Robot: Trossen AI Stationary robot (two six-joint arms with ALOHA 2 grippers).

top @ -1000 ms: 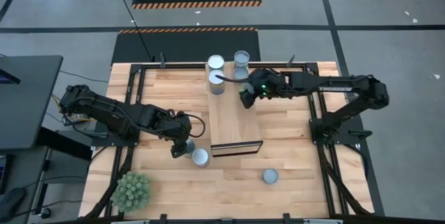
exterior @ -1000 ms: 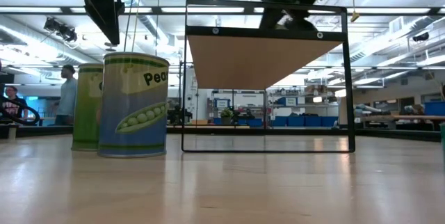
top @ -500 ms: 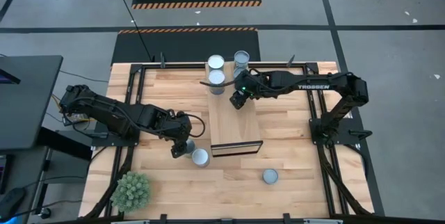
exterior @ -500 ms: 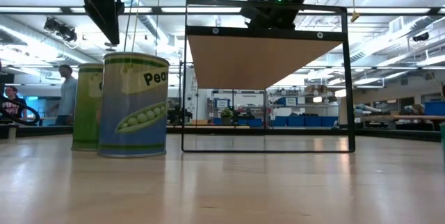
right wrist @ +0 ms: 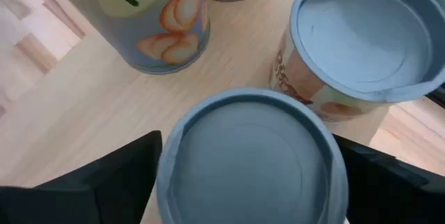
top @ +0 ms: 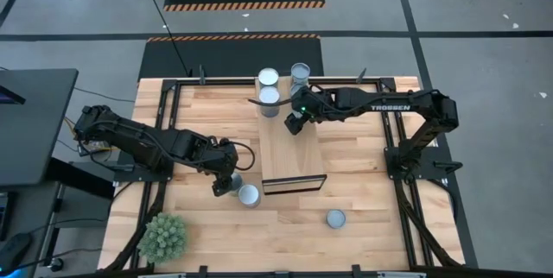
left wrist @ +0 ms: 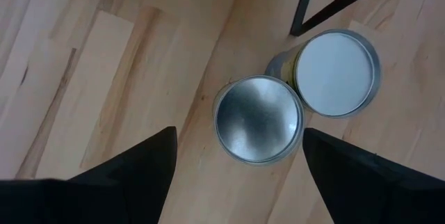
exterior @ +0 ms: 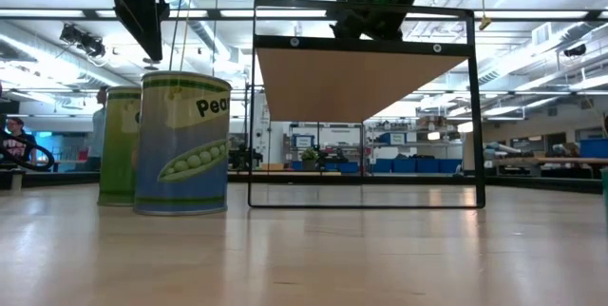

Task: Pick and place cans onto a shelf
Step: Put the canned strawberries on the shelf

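Nearest, at 5 o'clock on the table (top: 285,226): a lone can (top: 335,218), standing well apart from everything else and not yet collected. At 7 o'clock, a pea can (top: 249,195) just off the shelf's near corner, touching a green-sided can (left wrist: 258,118) at its 10 o'clock. Above that one, the left gripper (top: 226,180), spread wide and straddling the lid with nothing clamped; looks ready to drop onto it.

Further out, the shelf (top: 294,161), its near half bare. At 12 o'clock, the right gripper (top: 294,123), moved a little toward 9 o'clock since a second ago and now over the shelf's far half, with a blue-lidded can (right wrist: 250,154) right beneath it. That can is not gripped. Probably a placement being finished.

Farthest, a peach can (top: 270,97) and three more cans (top: 269,77) at the far end.
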